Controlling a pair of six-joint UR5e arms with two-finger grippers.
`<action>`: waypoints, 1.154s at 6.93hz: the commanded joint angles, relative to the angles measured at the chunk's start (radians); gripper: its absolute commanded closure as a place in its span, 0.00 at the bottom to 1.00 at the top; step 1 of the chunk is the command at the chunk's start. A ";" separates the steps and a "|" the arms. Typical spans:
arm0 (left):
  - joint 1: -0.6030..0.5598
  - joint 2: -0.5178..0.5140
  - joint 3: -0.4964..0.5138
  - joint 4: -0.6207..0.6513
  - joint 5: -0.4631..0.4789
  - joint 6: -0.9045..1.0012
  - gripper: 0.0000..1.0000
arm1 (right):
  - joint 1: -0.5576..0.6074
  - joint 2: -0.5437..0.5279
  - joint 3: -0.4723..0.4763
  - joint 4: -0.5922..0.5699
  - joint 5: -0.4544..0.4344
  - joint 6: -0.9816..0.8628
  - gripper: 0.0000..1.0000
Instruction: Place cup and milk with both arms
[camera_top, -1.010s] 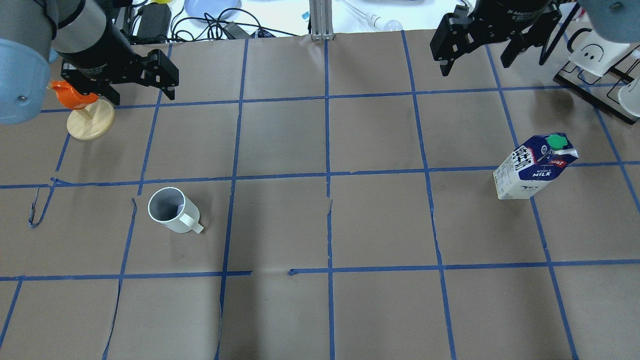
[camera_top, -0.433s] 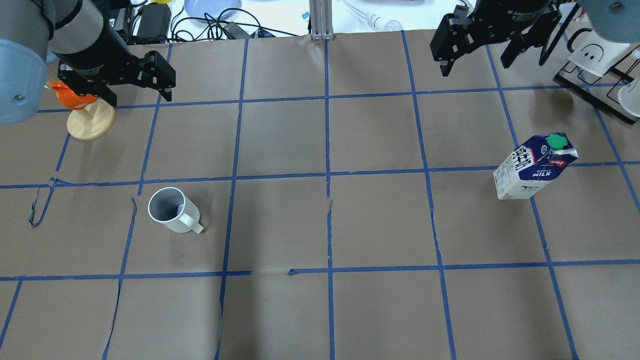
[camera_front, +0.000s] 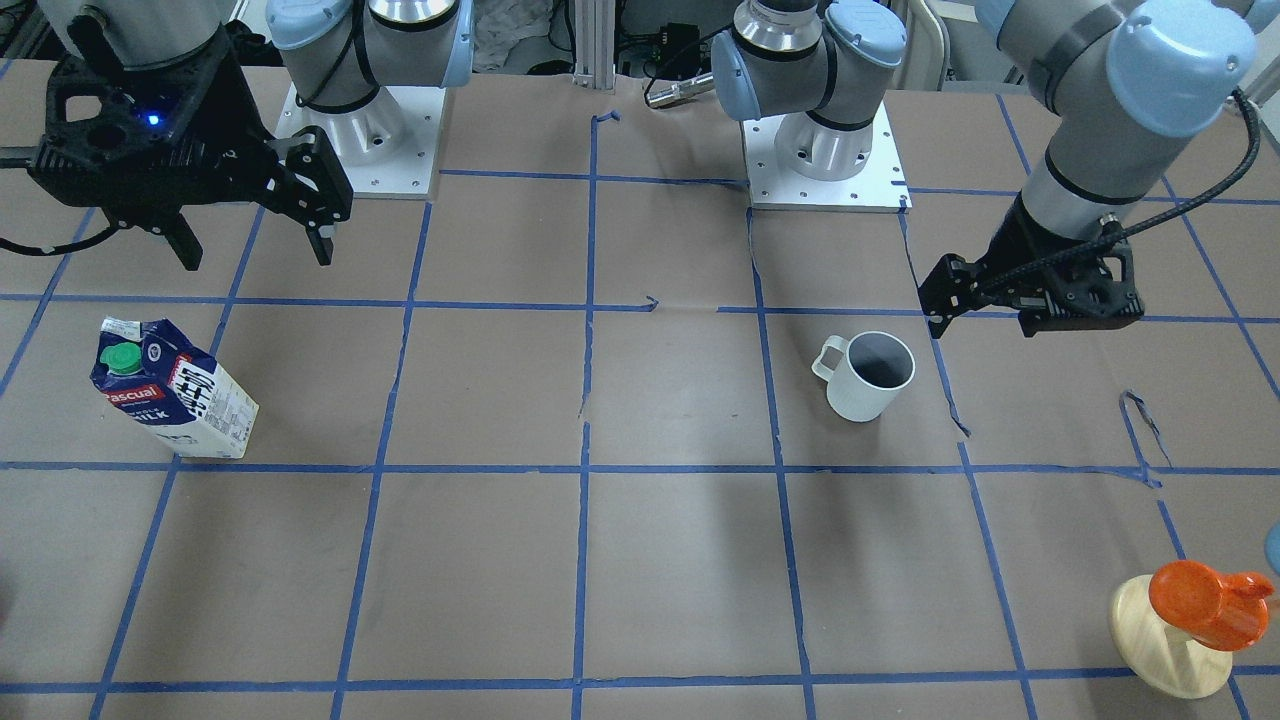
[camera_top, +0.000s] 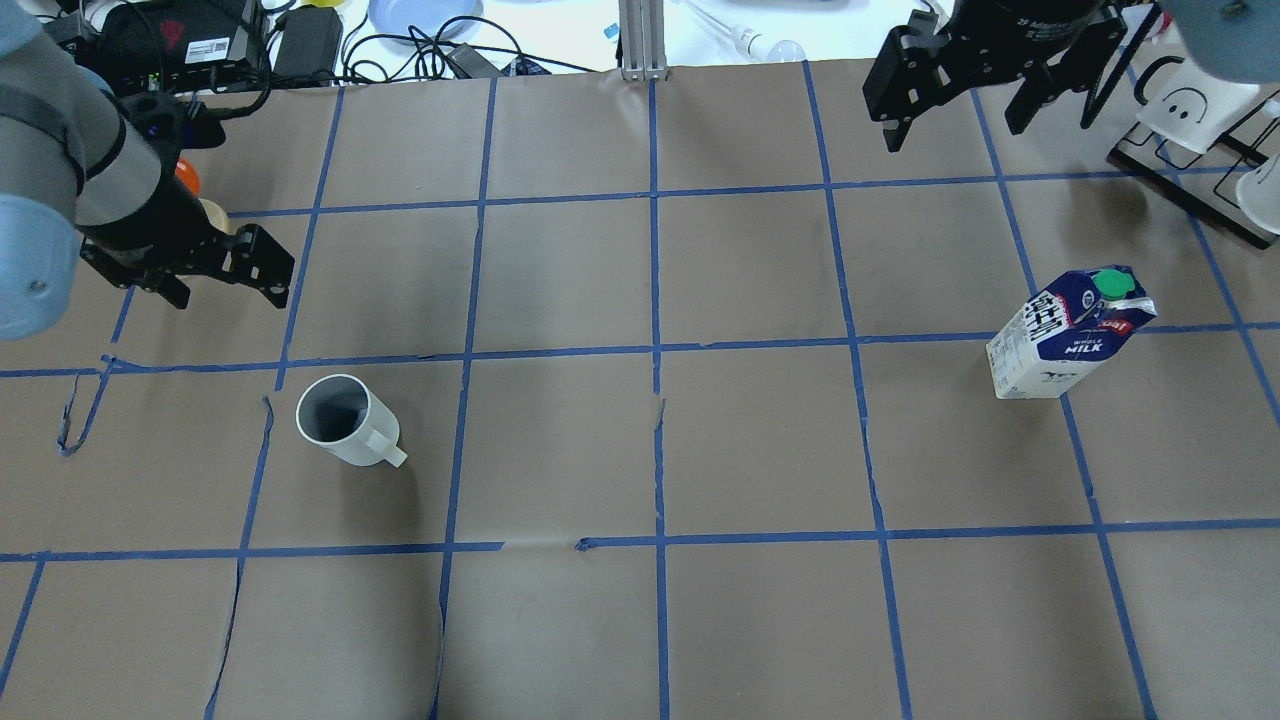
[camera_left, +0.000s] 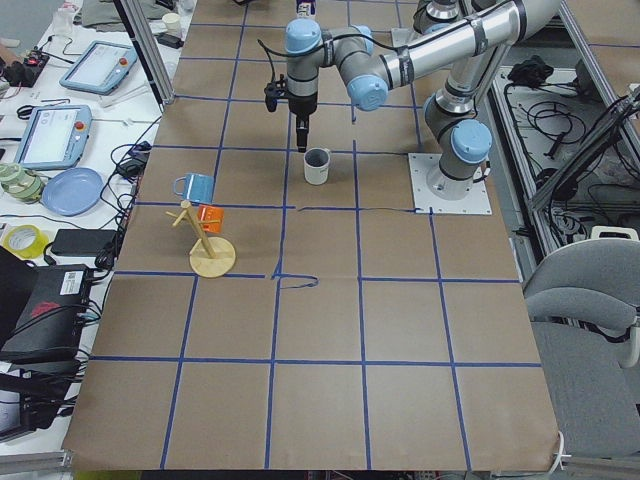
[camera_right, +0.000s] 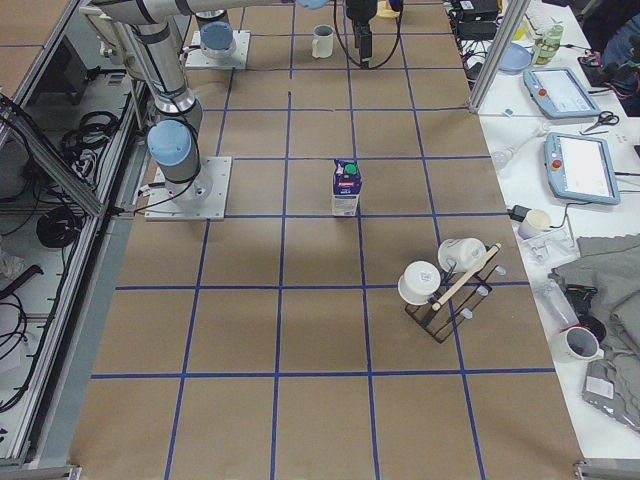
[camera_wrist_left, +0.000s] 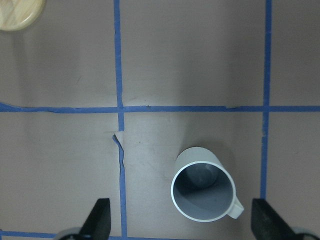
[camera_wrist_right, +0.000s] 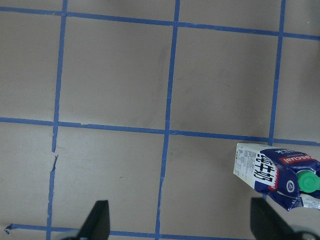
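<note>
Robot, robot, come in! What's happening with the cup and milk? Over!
Left hand open near cup. Right hand open, away from milk. Both upright, untouched. Nothing blocking.

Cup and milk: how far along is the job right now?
Done: nothing yet; the cup and the milk each stand free on the table. In hand: the left gripper hangs open near the cup, which shows between its fingers in the wrist view. The right gripper is open, off from the milk. Left: both grasps and both placements.

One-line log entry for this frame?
left claw open, raised beside cup | right claw open, clear of milk | cup and milk upright, ungrasped
</note>
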 joint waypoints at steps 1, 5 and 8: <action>0.019 -0.018 -0.150 0.186 -0.026 0.003 0.00 | 0.002 0.001 0.000 -0.003 -0.005 0.000 0.00; 0.025 -0.046 -0.241 0.225 -0.061 0.005 0.05 | 0.002 0.001 0.002 -0.003 -0.005 -0.001 0.00; 0.025 -0.053 -0.247 0.291 -0.061 0.016 1.00 | 0.002 0.001 0.002 -0.003 -0.005 -0.001 0.00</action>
